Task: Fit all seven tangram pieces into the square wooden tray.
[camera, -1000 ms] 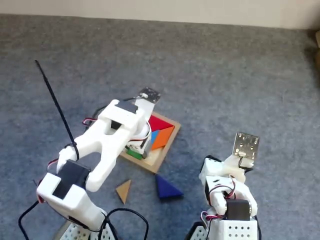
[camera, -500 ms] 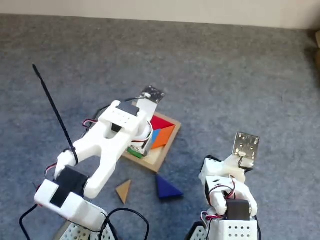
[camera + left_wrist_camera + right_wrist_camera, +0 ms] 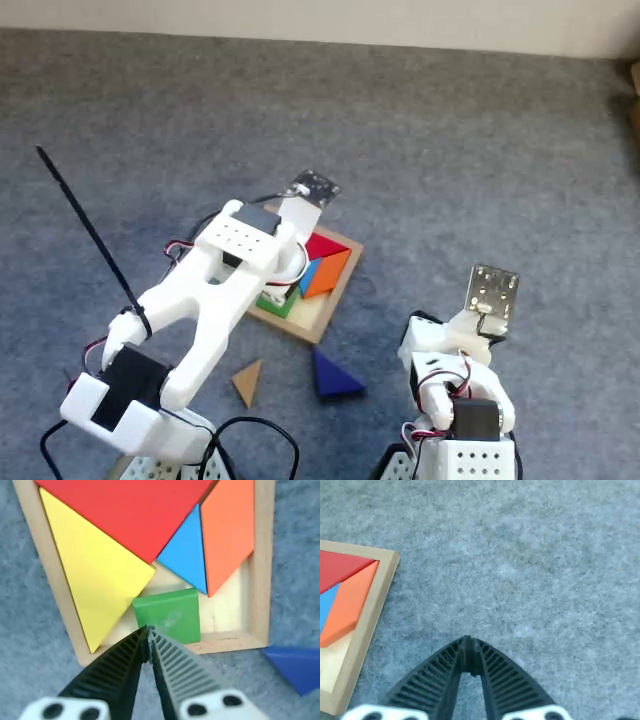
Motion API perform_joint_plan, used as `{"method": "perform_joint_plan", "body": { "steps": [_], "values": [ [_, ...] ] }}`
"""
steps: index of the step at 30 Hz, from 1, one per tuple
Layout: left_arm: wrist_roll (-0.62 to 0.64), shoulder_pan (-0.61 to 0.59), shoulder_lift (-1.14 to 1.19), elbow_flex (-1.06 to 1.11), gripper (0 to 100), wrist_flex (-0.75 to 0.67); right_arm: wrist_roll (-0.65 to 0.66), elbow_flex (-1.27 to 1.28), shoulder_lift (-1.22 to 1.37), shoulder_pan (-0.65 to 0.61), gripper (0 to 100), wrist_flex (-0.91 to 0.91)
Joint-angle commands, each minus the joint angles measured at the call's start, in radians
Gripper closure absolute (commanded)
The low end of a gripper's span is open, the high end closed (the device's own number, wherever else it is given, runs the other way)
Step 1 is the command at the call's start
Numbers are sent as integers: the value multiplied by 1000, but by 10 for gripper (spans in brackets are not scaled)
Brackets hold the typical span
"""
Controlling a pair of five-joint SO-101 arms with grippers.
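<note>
The square wooden tray point(image 3: 260, 580) holds a big red triangle point(image 3: 130, 510), a yellow triangle point(image 3: 95, 580), a small light blue triangle point(image 3: 187, 555), an orange parallelogram point(image 3: 227, 530) and a green square point(image 3: 167, 615). My left gripper point(image 3: 148, 629) is shut, its tips at the green square's edge by the tray's rim. Bare wood point(image 3: 225, 610) shows beside the square. On the carpet lie a dark blue triangle point(image 3: 333, 376) and a tan triangle point(image 3: 246, 380). My right gripper point(image 3: 468, 652) is shut over bare carpet, beside the tray point(image 3: 370, 625).
Grey carpet point(image 3: 480, 150) spreads all around the tray point(image 3: 322, 318). The left arm point(image 3: 240, 250) hangs over the tray's left half. The right arm point(image 3: 465, 350) sits folded at the lower right. A thin black rod point(image 3: 85, 225) sticks up at the left.
The left arm has risen a little over the tray, and the green square still shows in the high view. The right arm has not moved.
</note>
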Motion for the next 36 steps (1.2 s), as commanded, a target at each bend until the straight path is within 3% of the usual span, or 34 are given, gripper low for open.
{"method": "perform_joint_plan", "body": {
  "steps": [1,6,11,18,28,36],
  "values": [
    [3,-10,-51,-44,889,60,14,120,-18,10,990,-22],
    [91,-67,-42,-54,763,83,14,120,-18,10,990,-22],
    [97,-79,-38,-47,755,64,14,120,-18,10,990,-22],
    [129,-73,-38,111,755,-155,14,120,-18,10,990,-22],
    [132,-45,50,67,758,-158,14,120,-18,10,990,-22],
    [124,12,117,2,884,-126,14,120,-18,10,990,-22]
  ]
}}
